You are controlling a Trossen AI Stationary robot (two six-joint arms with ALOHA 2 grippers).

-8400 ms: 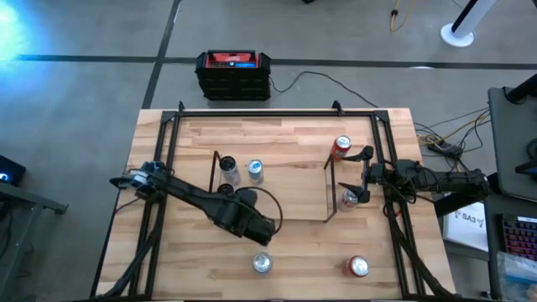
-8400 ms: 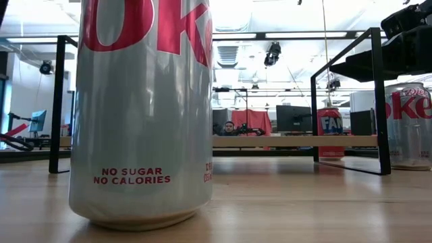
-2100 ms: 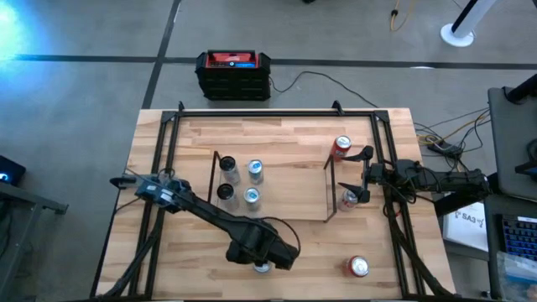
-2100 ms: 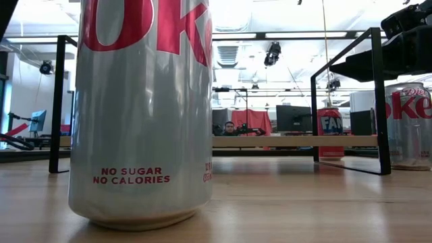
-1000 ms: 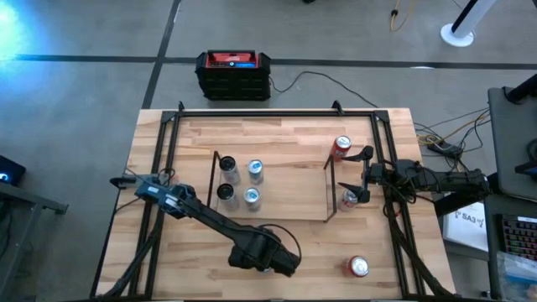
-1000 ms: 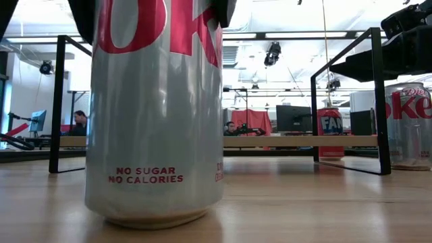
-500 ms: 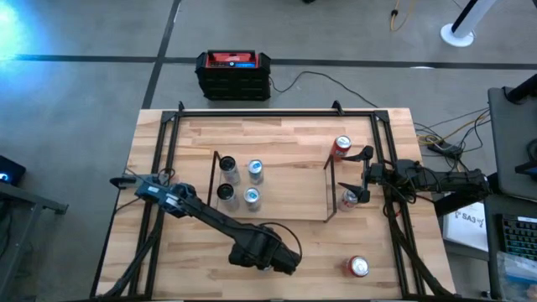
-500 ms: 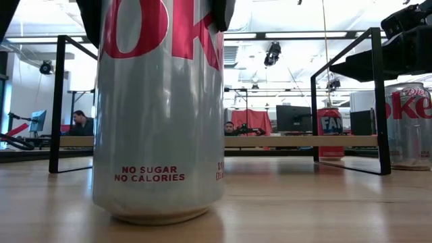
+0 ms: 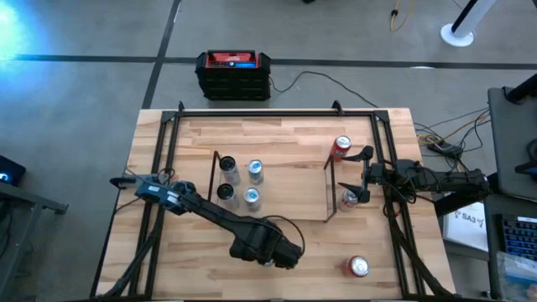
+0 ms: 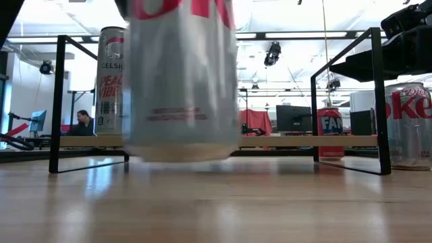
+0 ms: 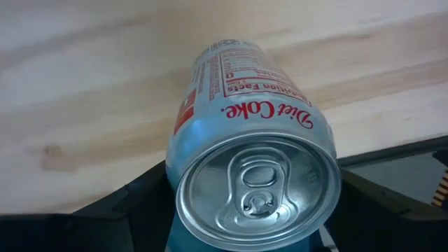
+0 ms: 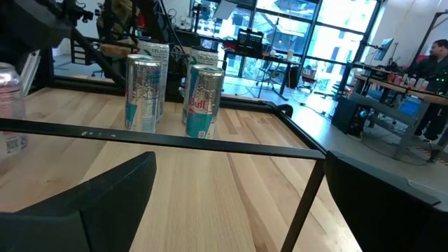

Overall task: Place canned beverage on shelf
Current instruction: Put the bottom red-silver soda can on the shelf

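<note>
The left gripper (image 9: 270, 254), now pinching the silver can (image 10: 181, 81), has just lifted it off the table (image 9: 294, 172), so carrying it to the shelf (image 9: 289, 201) comes next; the right gripper (image 9: 359, 178) waits spread beside that shelf.

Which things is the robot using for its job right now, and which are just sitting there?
In the job:
- Diet Coke can, held in the air by the left gripper
- shelf, four cans on it already

Just sitting:
- lone red can, away from the shelf
- red can by the shelf's right end
- black box with a red top
- right gripper, open, waiting at the shelf's right end
</note>
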